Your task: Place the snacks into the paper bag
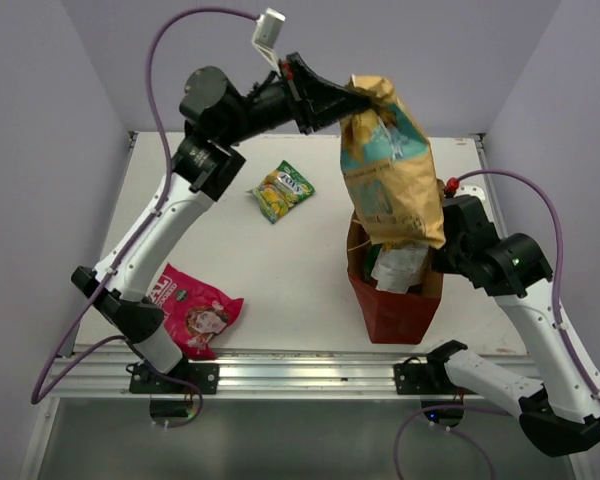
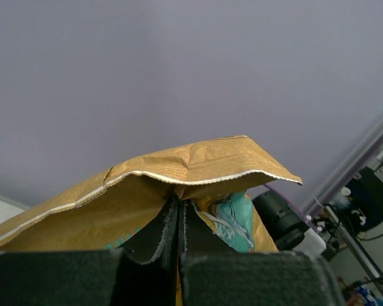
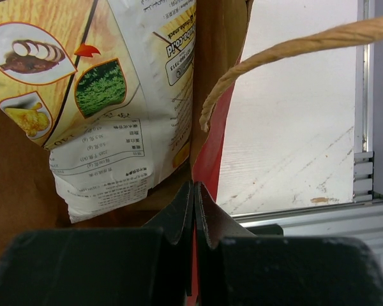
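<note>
Top view: the left gripper (image 1: pixel 352 100) is clamped tight on the tan-and-teal packet (image 1: pixel 390 170). The packet hangs with its long axis vertical, bottom end toward the paper bag (image 1: pixel 392 312).
Left wrist: jaws pressed together on its top seam.
Right wrist: the right gripper (image 3: pixel 195 201) is closed on the bag wall. If that pinch slips, we judge the bag may topple.

Not much readable print here

The pink-red packet (image 1: pixel 198 312) at the near left has big white letters on its far corner that look like "REAL", though only partly. The green-yellow packet (image 1: pixel 282 190) further back carries a small logo patch, too tiny to make out. The white-and-brown packet (image 3: pixel 124 140) in the paper bag (image 3: pixel 218 57) shows a printed table and rotated small print, all too blurry to read. Can't read anything on the tan-and-teal packet (image 1: pixel 390 160) either.
</note>
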Controlling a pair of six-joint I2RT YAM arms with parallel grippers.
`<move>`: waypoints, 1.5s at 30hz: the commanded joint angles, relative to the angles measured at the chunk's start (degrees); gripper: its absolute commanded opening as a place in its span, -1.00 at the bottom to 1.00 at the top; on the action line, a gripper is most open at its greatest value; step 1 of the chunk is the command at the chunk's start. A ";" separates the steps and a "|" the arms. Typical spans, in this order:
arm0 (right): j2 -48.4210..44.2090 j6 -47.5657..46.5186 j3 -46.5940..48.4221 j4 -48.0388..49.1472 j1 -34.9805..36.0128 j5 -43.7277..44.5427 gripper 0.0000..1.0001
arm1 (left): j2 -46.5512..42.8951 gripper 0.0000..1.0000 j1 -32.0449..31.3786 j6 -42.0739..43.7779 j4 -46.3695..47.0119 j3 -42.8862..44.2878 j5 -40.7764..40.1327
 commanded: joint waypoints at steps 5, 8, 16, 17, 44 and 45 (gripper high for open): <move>-0.93 0.43 0.07 1.39 0.13 -1.09 -1.00 | -0.91 -1.00 -8.43 1.42 9.56 -23.71 3.43; -1.02 0.52 0.15 1.13 0.13 -0.92 -1.00 | -0.74 -1.00 -11.07 2.82 10.39 -29.45 2.65; -1.28 0.52 -0.02 1.31 0.13 -0.92 -1.00 | 3.74 -1.00 -14.24 12.13 4.69 -29.19 1.94; -1.45 0.52 -0.11 1.22 0.13 -0.74 -1.00 | 3.83 -1.00 -14.94 13.19 3.54 -28.92 0.81; -2.07 0.52 0.33 0.60 0.05 0.14 -1.00 | -0.91 -1.00 -29.19 34.38 -25.22 -22.52 -39.41; -2.07 0.52 0.33 0.52 0.13 0.14 -1.00 | -1.00 -1.00 -29.19 34.38 -25.30 -21.11 -41.54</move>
